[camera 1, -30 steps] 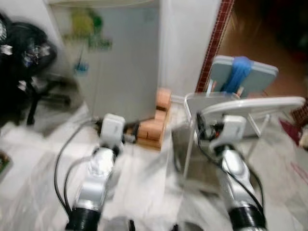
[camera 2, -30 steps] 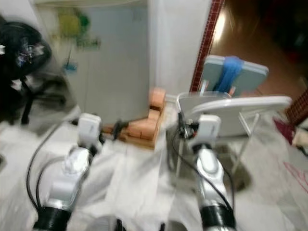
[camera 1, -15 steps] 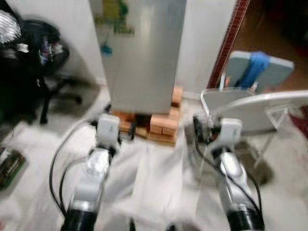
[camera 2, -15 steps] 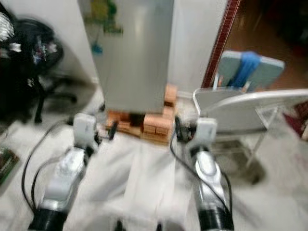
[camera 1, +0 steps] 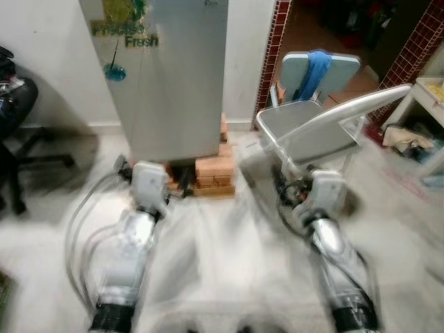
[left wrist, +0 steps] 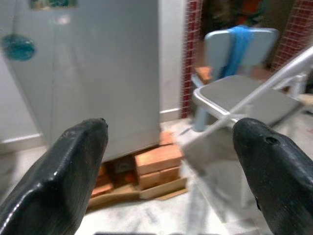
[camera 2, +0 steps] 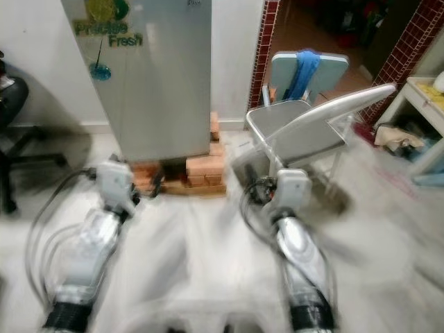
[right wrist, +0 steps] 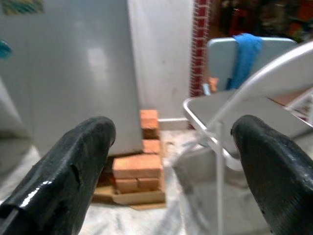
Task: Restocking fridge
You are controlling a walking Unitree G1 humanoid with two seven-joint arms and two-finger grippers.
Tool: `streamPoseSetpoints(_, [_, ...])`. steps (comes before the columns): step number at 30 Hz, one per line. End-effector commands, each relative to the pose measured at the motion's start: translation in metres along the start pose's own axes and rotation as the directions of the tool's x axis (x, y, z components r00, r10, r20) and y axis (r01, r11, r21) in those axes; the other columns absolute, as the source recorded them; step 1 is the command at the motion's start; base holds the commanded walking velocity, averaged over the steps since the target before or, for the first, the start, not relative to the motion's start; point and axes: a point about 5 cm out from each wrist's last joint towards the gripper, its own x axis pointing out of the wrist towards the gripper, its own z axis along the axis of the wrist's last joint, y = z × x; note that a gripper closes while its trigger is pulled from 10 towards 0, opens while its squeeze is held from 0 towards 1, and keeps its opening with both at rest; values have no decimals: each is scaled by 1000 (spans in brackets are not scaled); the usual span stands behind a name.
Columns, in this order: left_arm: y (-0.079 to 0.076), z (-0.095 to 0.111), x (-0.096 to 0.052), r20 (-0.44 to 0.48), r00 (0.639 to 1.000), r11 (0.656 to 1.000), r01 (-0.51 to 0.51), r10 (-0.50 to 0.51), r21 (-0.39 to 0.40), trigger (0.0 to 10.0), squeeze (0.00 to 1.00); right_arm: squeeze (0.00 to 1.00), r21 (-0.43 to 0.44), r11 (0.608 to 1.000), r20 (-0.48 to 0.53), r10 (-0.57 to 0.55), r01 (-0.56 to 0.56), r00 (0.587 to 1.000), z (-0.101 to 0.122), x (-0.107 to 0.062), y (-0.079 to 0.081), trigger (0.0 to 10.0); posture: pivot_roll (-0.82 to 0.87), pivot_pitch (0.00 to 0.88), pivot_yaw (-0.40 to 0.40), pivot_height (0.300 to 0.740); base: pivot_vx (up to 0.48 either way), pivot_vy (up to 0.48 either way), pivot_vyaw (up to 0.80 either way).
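Ahead on the pale floor, left to right: a black office chair (camera 1: pixel 17 132); the grey fridge (camera 1: pixel 177 83), door closed, smooth-faced with a green decal, raised on orange bricks (camera 1: pixel 211 173); a folding metal chair (camera 1: pixel 312 132). Left gripper (left wrist: pixel 168 161) and right gripper (right wrist: pixel 173 156), fingers spread, hold nothing.

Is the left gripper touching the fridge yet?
Apart. Left wrist view: the left gripper hangs open, floor and bricks showing between its fingers and the fridge beyond.
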Motion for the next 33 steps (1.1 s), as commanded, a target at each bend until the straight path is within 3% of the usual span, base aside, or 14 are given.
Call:
streamPoseSetpoints(1, [12, 3, -2, 7, 999, 999, -35, 35, 14, 10000, 0, 0, 15, 1000, 25, 17, -17, 1000, 5, 3, 8, 10000, 16, 0, -14, 740, 0, 472, 0])
streamPoseSetpoints(17, [16, 8, -8, 27, 998, 998, -60, 61, -23, 10000, 0, 0, 28, 1000, 43, -5, 3, 999, 12, 5, 7, 10000, 26, 25, -17, 740, 271, 378, 0])
streamPoseSetpoints(23, [23, 14, -13, 79, 995, 997, -63, 59, 42, 10000, 0, 0, 31, 999, 59, -18, 16, 998, 14, 3, 5, 10000, 29, 14, -8, 740, 308, 368, 0])
streamPoseSetpoints(26, [23, 17, -9, 80, 995, 998, -63, 61, 29, 10000, 0, 0, 31, 999, 71, -20, 18, 997, 17, 5, 7, 10000, 25, 17, -13, 740, 330, 348, 0])
streamPoseSetpoints(33, [24, 15, -11, 56, 995, 996, -81, 83, -26, 10000, 0, 0, 35, 999, 72, -31, 29, 997, 18, 2, 6, 10000, 19, 41, -7, 740, 337, 341, -789])
